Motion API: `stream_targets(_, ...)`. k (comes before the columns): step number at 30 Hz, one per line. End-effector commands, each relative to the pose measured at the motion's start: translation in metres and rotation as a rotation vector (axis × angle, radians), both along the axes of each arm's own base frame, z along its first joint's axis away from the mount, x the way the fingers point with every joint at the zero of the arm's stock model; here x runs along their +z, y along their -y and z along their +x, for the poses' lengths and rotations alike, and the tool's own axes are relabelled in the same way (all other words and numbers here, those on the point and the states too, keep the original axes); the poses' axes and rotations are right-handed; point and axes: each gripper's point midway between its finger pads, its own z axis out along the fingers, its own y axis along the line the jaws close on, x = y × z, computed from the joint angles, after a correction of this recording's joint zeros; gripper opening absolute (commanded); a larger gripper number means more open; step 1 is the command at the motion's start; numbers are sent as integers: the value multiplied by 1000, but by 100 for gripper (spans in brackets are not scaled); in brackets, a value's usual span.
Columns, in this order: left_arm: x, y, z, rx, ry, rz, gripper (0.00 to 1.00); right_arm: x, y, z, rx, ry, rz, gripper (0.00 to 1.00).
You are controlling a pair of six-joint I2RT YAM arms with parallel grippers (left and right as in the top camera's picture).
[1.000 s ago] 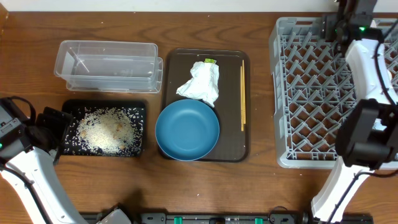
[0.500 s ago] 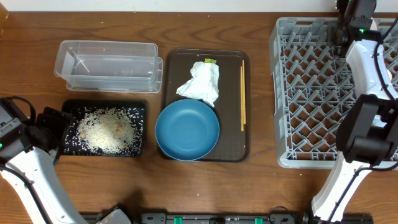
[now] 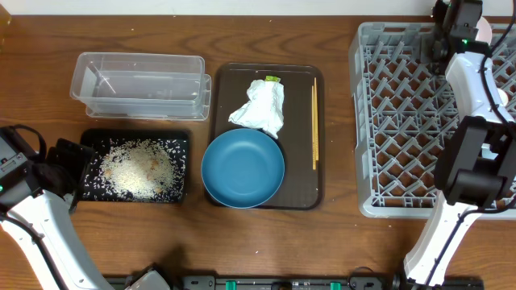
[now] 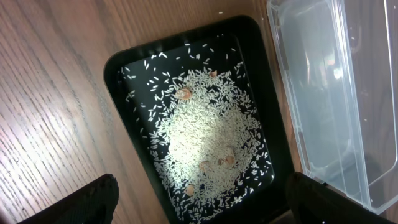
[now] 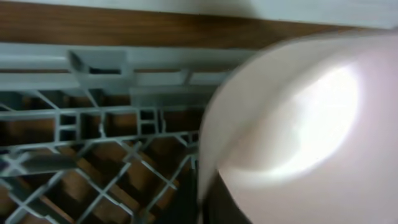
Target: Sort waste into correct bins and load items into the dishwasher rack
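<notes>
Colours and patterns, bench lot

Bench (image 3: 266, 242): brown wood grain. Dishwasher rack (image 3: 395, 121): grey, lattice grid. Large bowl (image 3: 242, 167): dark blue, plain. Serving tray (image 3: 302, 193): dark brown. Napkin (image 3: 262, 107): white. Wrapper (image 3: 273, 79): green-yellow. Chopsticks (image 3: 314, 121): pale wood. Container (image 3: 137, 80): clear. Black tray (image 3: 181, 141): speckled with white rice grains (image 3: 141, 167). Cup (image 5: 298, 124): pinkish-white.

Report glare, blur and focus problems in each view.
Overhead: sharp and evenly lit, faint reflections on the clear container. Left wrist: crisp, with a bright patch over the rice. Right wrist: the pinkish cup is close, blurred and glared out; the rack is soft.
</notes>
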Motion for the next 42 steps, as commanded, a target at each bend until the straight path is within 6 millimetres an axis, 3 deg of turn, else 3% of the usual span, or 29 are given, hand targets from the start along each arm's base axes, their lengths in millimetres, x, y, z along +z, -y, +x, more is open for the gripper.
stream_targets(1,5,-2,1,11,12,3,89,55,1,1,-41,114,22,1)
stream_targets(9,5,-2,1,11,12,3,89,120,-8,-11,41,230,125,1)
stream_targets(15,5,-2,1,11,12,3,89,135,-10,-23,293,323,520,1)
stream_targets(22,5,-2,1,11,12,3,89,155,-5,-56,681,461,891,1)
stream_targets(26,5,-2,1,11,12,3,89,133,10,-54,663,452,984,1)
stream_targets(35,5,-2,1,11,12,3,89,79,23,-28,592,421,1181,1)
stream_targets(42,5,-2,1,11,12,3,89,48,30,-19,535,397,1272,1)
